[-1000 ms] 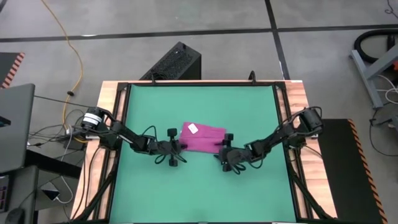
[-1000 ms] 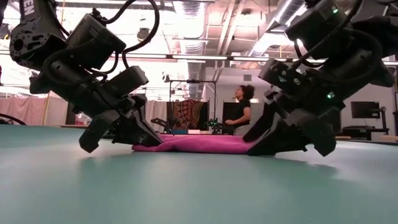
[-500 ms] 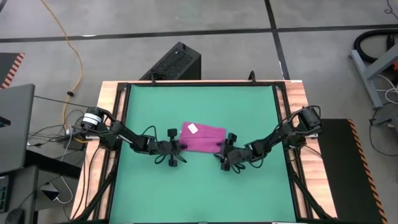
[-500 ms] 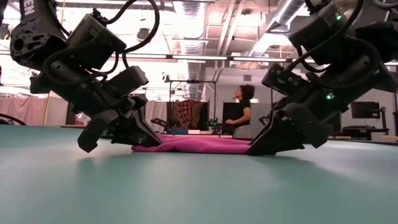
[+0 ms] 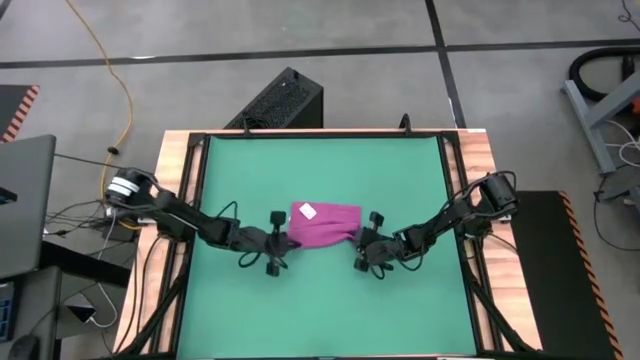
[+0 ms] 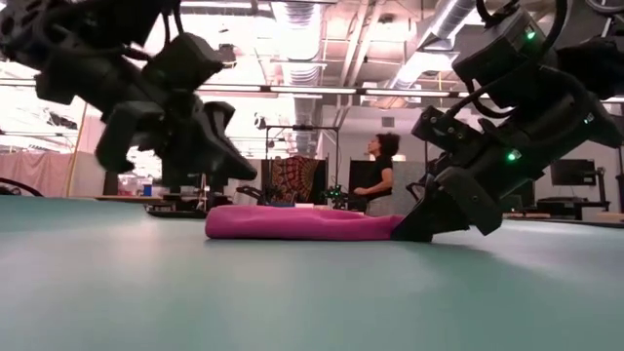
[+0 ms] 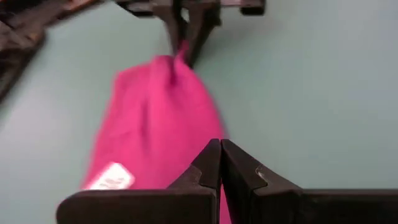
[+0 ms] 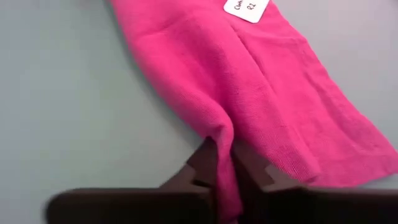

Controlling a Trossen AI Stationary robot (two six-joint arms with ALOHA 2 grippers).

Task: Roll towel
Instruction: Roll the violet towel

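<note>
1. High view shows the towel (image 5: pixel 323 225), a soft magenta cloth with a small white tag (image 5: pixel 306 211), lying near the middle of the green mat (image 5: pixel 325 170).
2. Its fabric looks fuzzy and thick; the mat is smooth and flat.
3. The right gripper (image 5: pixel 361 251) is clamped on the towel's right edge, with a fold of cloth pinched between its dark fingers (image 8: pixel 205 165).
4. The left gripper (image 5: pixel 273 243) is at the towel's left end, fingers (image 7: pixel 214 168) pressed together; whether cloth is between them I cannot tell.
5. One second ago the right fingers were wide apart; now they have closed.
6. The left arm has lifted from the mat, and the towel is bunched narrower and rounder than before.
</note>
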